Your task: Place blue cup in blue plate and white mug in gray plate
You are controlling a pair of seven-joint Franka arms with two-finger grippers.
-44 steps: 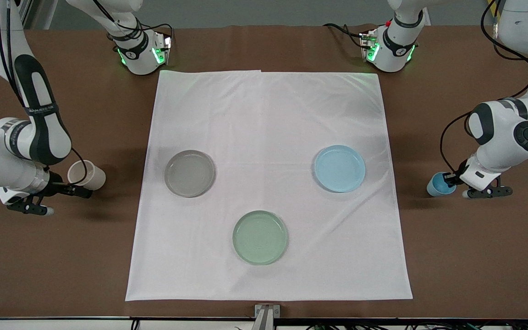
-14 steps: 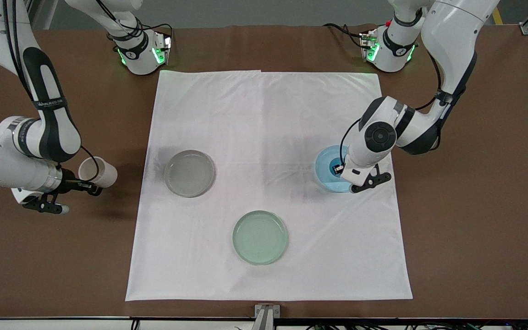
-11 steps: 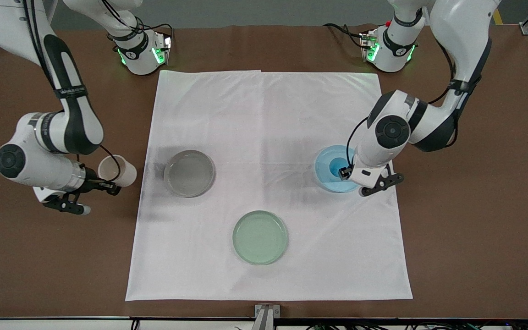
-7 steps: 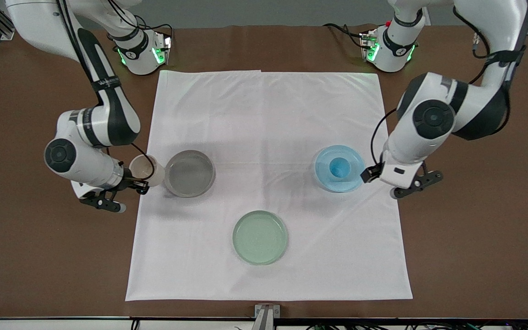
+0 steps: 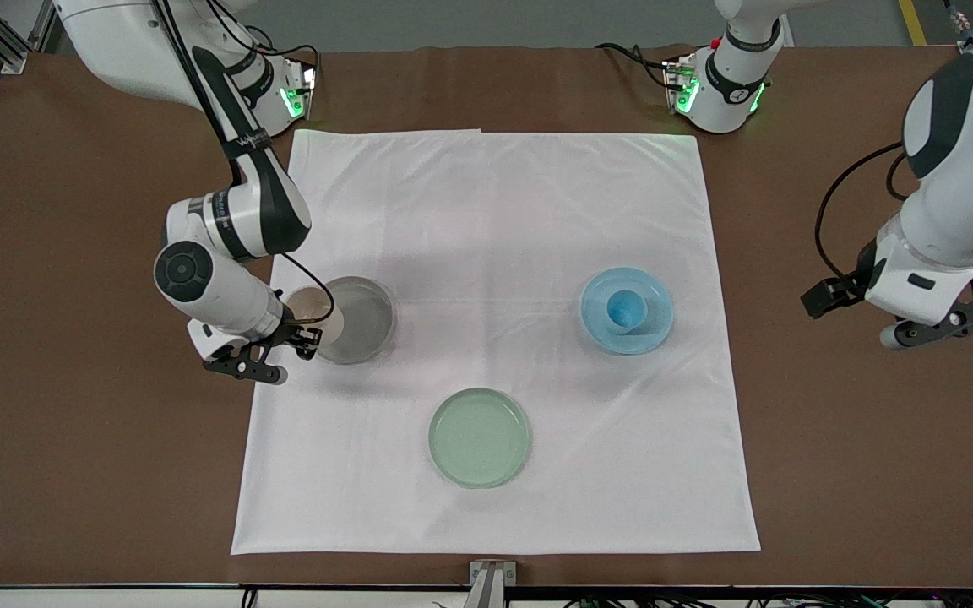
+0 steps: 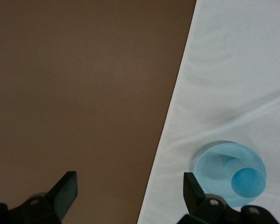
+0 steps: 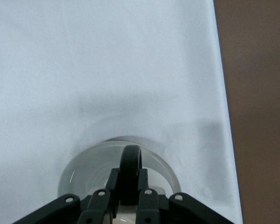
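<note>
Now the right end effector [image 5: 305, 340], clenched on the white mug [image 5: 312, 312] by its handle, hangs over the gray plate's [image 5: 364, 325] rim; centre it, lower gently, then release. Since half a second ago, the spread, empty left end effector [image 5: 824, 297] has retreated over bare worktop [image 5: 875, 464]; the blue cup [image 5: 625, 310] stays in the blue plate [image 5: 654, 326].

Two glossy white Franka arms with black joint bands and round black joint caps; green lights glow at both bases, black cables loop along the wrists, and each matte-black end effector, left [image 5: 824, 297] and right [image 5: 305, 331], shows small silver screws.
</note>
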